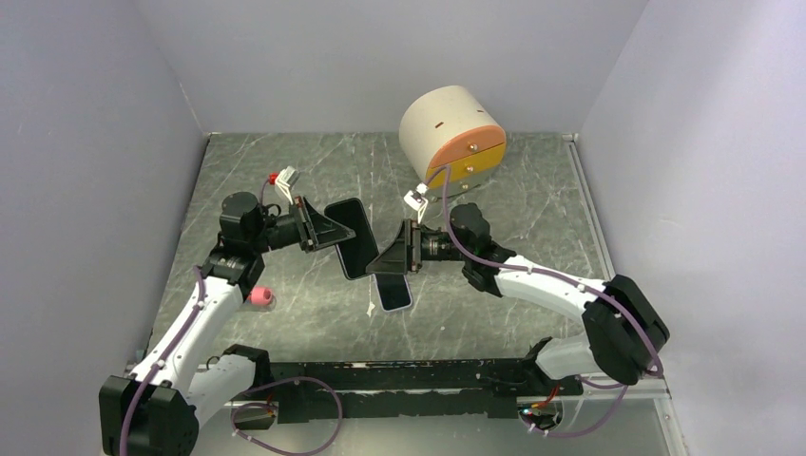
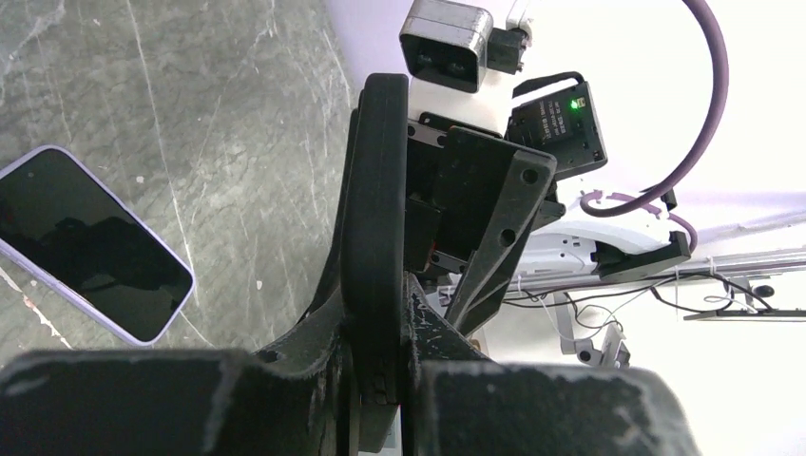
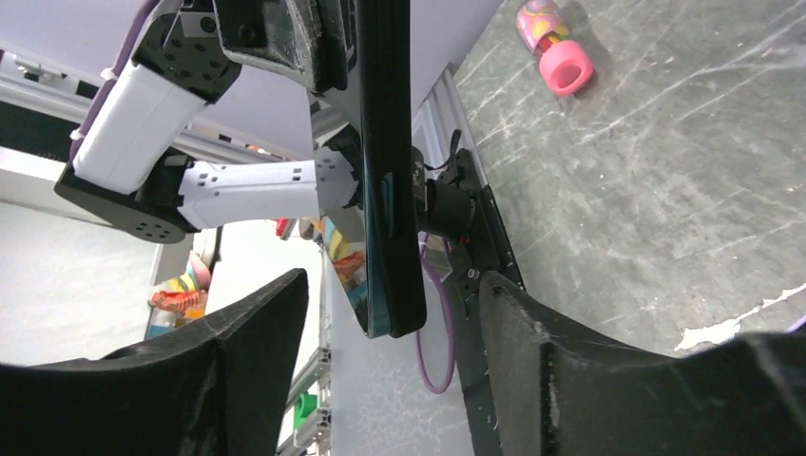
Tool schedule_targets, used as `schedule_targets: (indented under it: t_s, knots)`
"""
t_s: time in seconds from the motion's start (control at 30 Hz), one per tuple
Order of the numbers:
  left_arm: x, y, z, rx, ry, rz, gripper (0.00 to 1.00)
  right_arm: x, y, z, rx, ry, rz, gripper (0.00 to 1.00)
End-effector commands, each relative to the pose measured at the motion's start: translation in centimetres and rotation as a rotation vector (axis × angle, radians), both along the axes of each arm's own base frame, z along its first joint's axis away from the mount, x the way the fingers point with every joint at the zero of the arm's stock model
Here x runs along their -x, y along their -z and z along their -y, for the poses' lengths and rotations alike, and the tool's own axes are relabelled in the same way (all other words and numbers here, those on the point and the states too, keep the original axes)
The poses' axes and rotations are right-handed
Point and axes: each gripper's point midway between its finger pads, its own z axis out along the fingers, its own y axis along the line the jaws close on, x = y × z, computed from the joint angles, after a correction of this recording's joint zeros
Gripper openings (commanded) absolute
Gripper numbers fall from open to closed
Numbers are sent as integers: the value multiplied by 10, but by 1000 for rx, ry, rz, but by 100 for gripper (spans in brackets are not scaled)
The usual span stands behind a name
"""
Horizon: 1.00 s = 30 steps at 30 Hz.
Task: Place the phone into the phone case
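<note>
My left gripper (image 1: 328,228) is shut on a black phone case (image 1: 350,237) and holds it on edge above the table. In the left wrist view the case (image 2: 376,180) stands edge-on between my fingers (image 2: 428,318). A phone (image 1: 394,291) with a dark screen and lavender rim lies flat on the table just below it, and shows in the left wrist view (image 2: 90,245). My right gripper (image 1: 385,258) is open. In the right wrist view (image 3: 390,370) its jaws straddle the case's lower end (image 3: 392,190) without touching. A glossy teal layer shows along one face of the case.
A beige cylinder (image 1: 449,131) with an orange face stands at the back. A pink object (image 1: 261,297) lies near the left arm and shows in the right wrist view (image 3: 559,52). A small white scrap (image 1: 371,309) lies beside the phone. Grey walls enclose the table.
</note>
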Motion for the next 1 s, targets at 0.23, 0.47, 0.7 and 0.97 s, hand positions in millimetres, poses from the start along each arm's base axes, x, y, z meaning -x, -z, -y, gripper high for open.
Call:
schedule_targets:
  t_s: [0.23,0.47,0.7,0.97]
  knots:
    - [3,-19,1,18,22,85,3,7,-25,-5,-132,-46,39,16]
    - [4,-16,1,8,38,66,13,3,-35,-5,-197,-12,40,0]
    - [10,-13,2,17,56,36,45,-9,-51,-6,-284,53,40,0]
    - [18,3,0,0,61,-12,44,-29,-53,-6,-285,166,53,0]
